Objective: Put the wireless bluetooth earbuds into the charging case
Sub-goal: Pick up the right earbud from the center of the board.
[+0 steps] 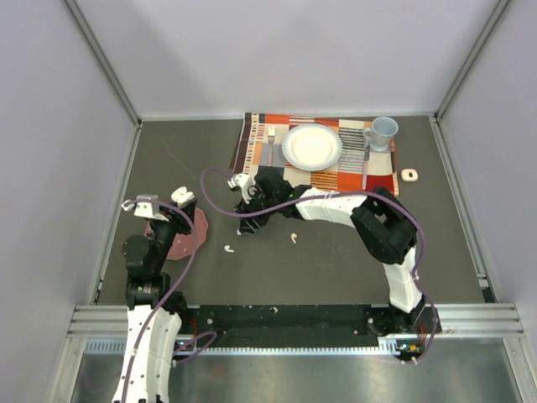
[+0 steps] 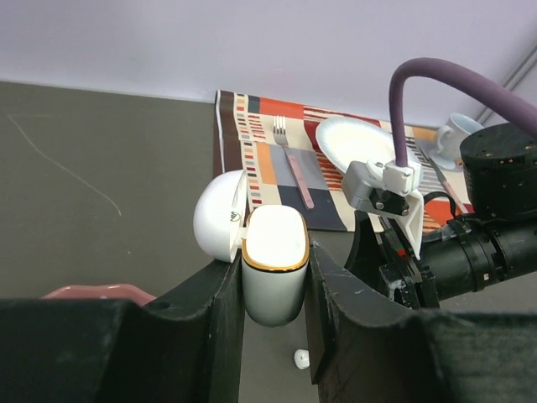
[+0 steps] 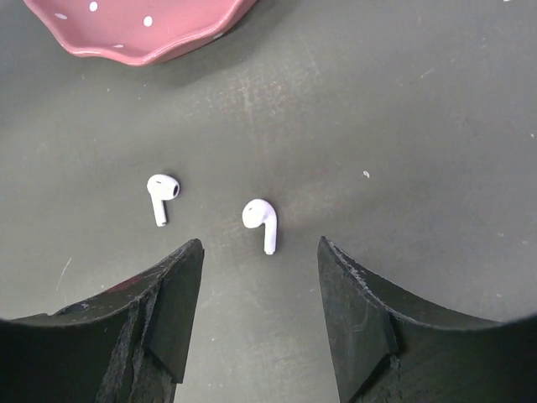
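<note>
The left gripper (image 2: 274, 281) was clamped on the case (image 2: 273, 252), lid flipped open, at the table's (image 1: 336, 269) left by the pink dish (image 3: 143, 34). The right gripper (image 3: 258, 252), jaws apart, hung over an earbud (image 3: 258, 217) lying on the table, a second earbud (image 3: 161, 191) just beside it, both near the dish

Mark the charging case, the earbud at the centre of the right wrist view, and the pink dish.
charging case (image 2: 273, 281), left wrist view, front of its white body.
centre earbud (image 3: 257, 214), right wrist view, its rounded head.
pink dish (image 3: 138, 38), right wrist view, its scalloped wall.
</note>
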You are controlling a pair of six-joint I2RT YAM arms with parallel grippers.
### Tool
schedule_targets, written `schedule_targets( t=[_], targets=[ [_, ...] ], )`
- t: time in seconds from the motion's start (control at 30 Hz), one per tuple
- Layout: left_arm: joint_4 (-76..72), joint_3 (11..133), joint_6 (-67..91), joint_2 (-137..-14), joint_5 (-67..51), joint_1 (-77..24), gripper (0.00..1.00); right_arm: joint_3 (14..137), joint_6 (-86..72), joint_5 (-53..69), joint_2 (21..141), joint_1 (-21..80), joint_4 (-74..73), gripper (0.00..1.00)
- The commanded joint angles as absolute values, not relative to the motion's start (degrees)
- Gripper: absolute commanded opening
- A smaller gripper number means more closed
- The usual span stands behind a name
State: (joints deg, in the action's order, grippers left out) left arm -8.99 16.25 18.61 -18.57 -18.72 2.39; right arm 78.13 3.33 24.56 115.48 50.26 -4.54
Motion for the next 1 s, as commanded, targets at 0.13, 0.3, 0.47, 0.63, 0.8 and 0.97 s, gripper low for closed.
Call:
schedule_targets(
  t=[0.13, 0.3, 0.47, 0.63, 0.8, 0.97],
  targets=[
    [-12.6, 15.6, 22.0, -16.5, -22.6, 6.0, 0.00, 84.0, 5.8, 25.7, 118.7, 51.2, -3.2, 0.54],
    [-11.8, 15.6, 21.8, -15.9, -21.4, 6.0, 0.00, 84.6, 6.3, 25.5, 120.2, 52.4, -3.9, 0.52],
    [-10.9, 16.1, 21.4, -15.3, -20.2, 6.0, 0.00, 84.6, 6.1, 24.7, 121.4, 52.9, -4.0, 0.50],
    [-10.8, 16.3, 21.3, -15.2, -20.1, 6.0, 0.00, 84.3, 6.1, 24.8, 121.8, 53.1, -3.5, 0.48],
    [-10.9, 16.3, 21.3, -15.4, -20.2, 6.0, 0.00, 84.5, 6.1, 24.2, 122.4, 53.1, -3.8, 0.47],
    [-11.2, 16.3, 21.3, -15.7, -20.6, 6.1, 0.00, 84.6, 6.2, 23.2, 123.3, 53.2, -3.8, 0.45]
  ],
)
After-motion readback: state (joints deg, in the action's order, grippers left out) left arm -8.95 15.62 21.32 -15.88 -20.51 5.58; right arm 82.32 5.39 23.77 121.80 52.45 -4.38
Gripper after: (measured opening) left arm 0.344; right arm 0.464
